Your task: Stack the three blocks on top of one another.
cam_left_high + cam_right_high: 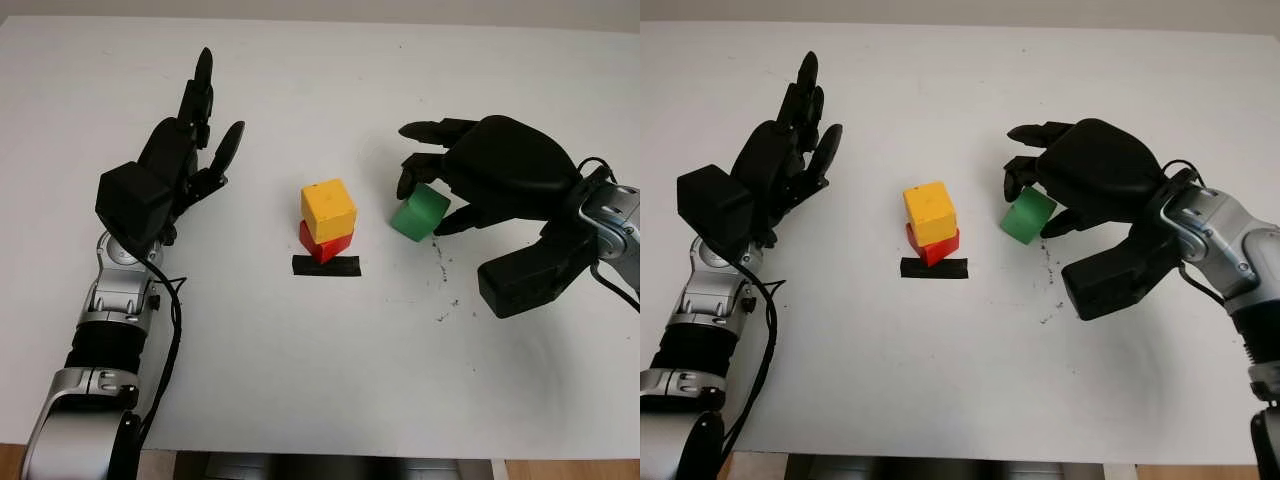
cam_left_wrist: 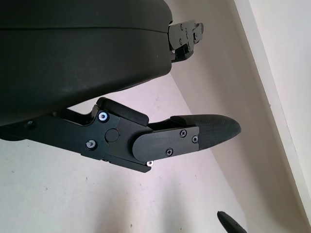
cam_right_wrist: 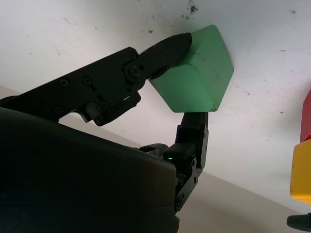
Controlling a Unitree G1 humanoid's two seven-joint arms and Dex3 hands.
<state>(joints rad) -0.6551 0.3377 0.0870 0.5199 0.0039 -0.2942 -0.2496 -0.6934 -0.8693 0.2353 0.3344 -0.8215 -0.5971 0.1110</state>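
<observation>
Blocks numbered three on the white table (image 1: 300, 400). A yellow block (image 1: 328, 209) sat on a red block (image 1: 322, 243) near the table's centre, the yellow one turned a little askew over the red, and a strip of black tape (image 1: 326, 266) lay flat at six o'clock of that pair, touching the red block's base. At three o'clock of the stack, just beside it but apart, a green block (image 1: 419, 212) was tilted on an edge and pinched by the right hand (image 1: 470, 170); in the right wrist view one fingertip (image 3: 177, 46) pressed a top face while another finger (image 3: 194, 128) braced the opposite side. Small dark specks (image 1: 441, 290) dotted the table at six o'clock of the green block. The left hand (image 1: 185, 140) was open, holding nothing, well apart at nine o'clock of the stack, fingers pointing toward twelve o'clock.
</observation>
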